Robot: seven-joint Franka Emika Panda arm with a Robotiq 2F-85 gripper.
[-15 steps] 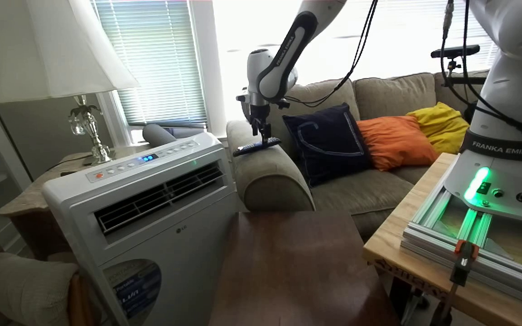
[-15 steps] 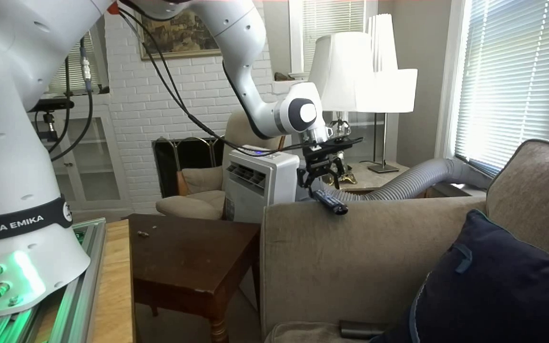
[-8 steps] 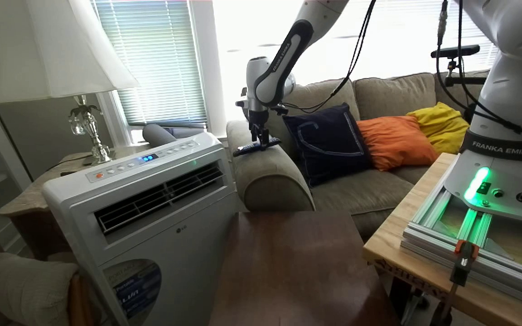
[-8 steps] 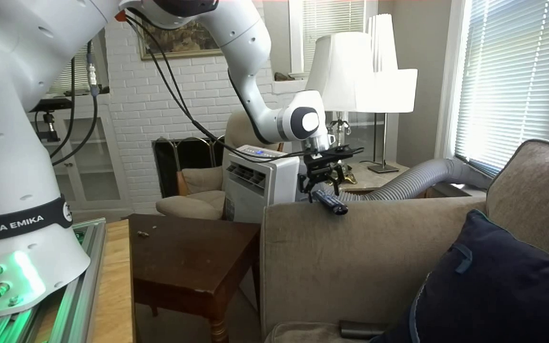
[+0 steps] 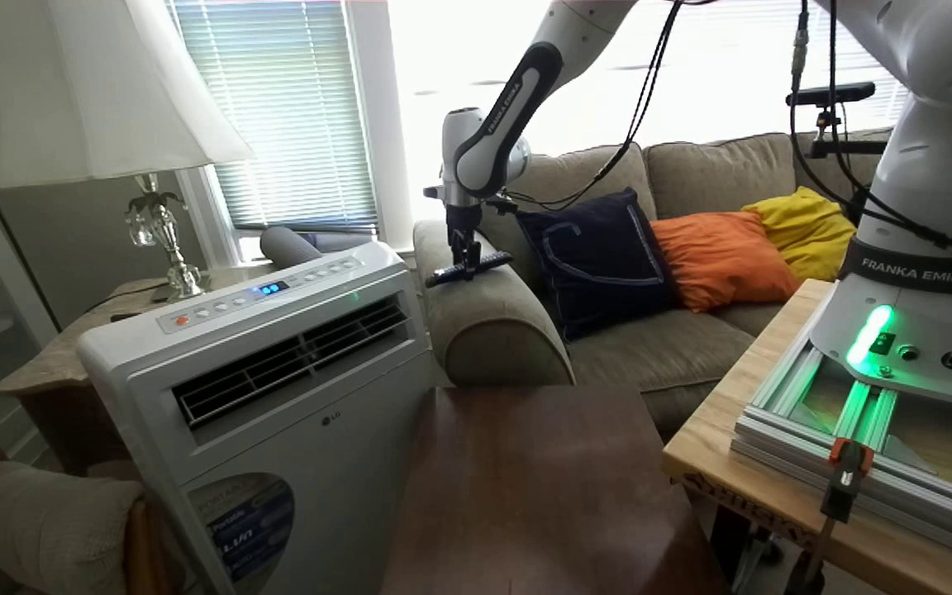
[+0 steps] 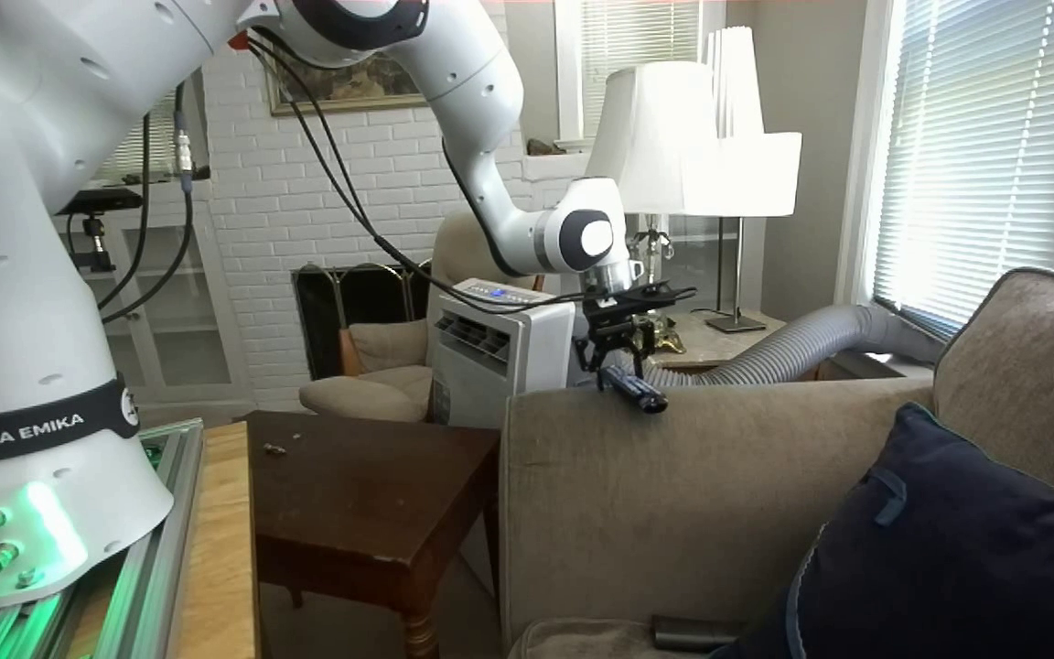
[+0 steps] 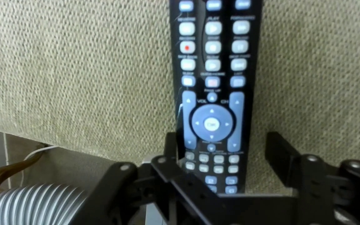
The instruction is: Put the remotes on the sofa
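A black remote with white and blue buttons lies on the rolled arm of the grey-beige sofa. It shows in both exterior views. My gripper points down at the remote, with its fingers on either side of the remote's lower part. The left finger is at or very near the remote's left edge; the right finger stands apart from the other edge. The gripper also shows in both exterior views. A dark slim bar, possibly another remote, lies on the sofa seat, partly hidden by the navy cushion.
A white air-conditioner unit stands beside the sofa arm, with a grey hose behind it. Navy, orange and yellow cushions rest on the sofa. A brown table stands in front of the arm. A lamp stands at the side.
The gripper has come down onto the sofa arm and shifted slightly along the remote. Its fingers look closer together than before. The remote has not visibly moved.
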